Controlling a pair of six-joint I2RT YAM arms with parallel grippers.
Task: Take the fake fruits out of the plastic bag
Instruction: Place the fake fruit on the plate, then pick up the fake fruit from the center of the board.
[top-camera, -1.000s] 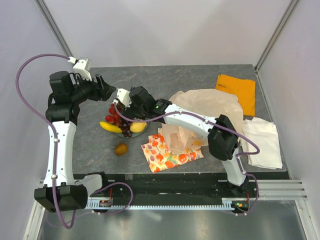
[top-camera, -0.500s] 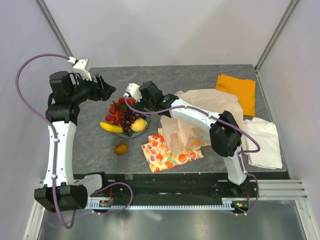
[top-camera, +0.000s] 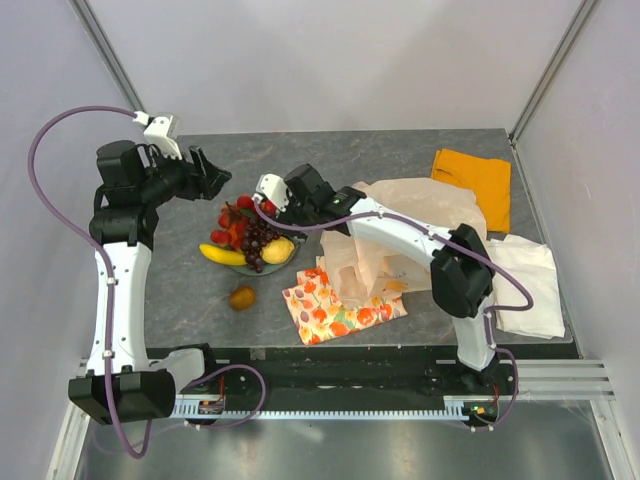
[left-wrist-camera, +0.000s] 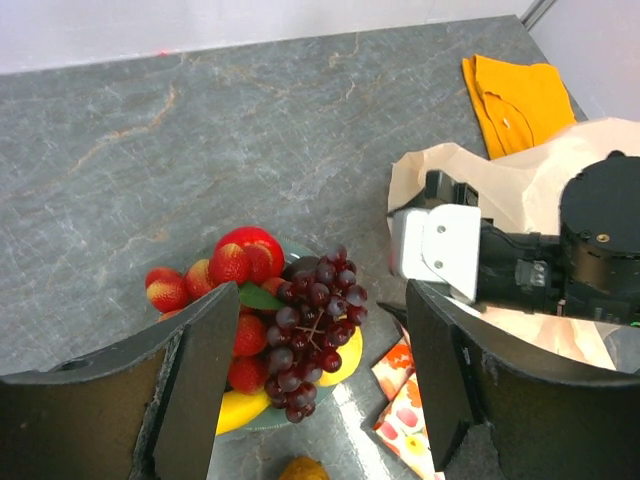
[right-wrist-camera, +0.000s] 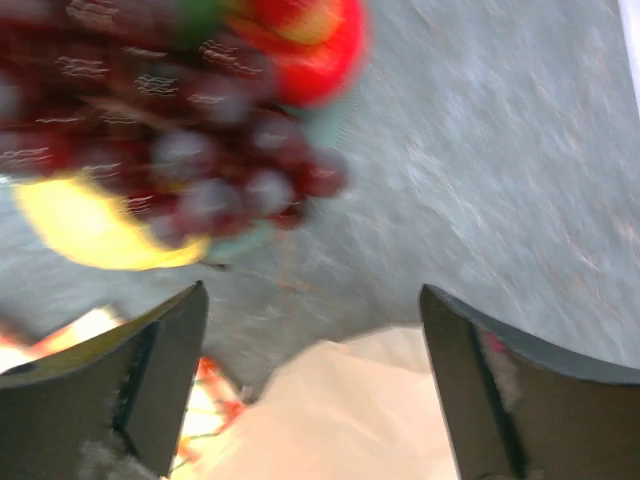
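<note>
The top camera looks steeply down from above and behind the arms (top-camera: 118, 290), far enough back to take in the whole table (top-camera: 400, 160). The left wrist camera sits over the table's left side and looks between the left fingers (left-wrist-camera: 200, 390), slanting down and rightward across the grapes (left-wrist-camera: 315, 310) to the bag (left-wrist-camera: 545, 175). The right wrist camera is much closer and blurred, facing down between the right fingers (right-wrist-camera: 150, 380); all three views share the grapes and bag.

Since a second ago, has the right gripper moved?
Yes, the right gripper has drawn back off the glossy plastic fruits, toward the thin cream plastic bag.
</note>
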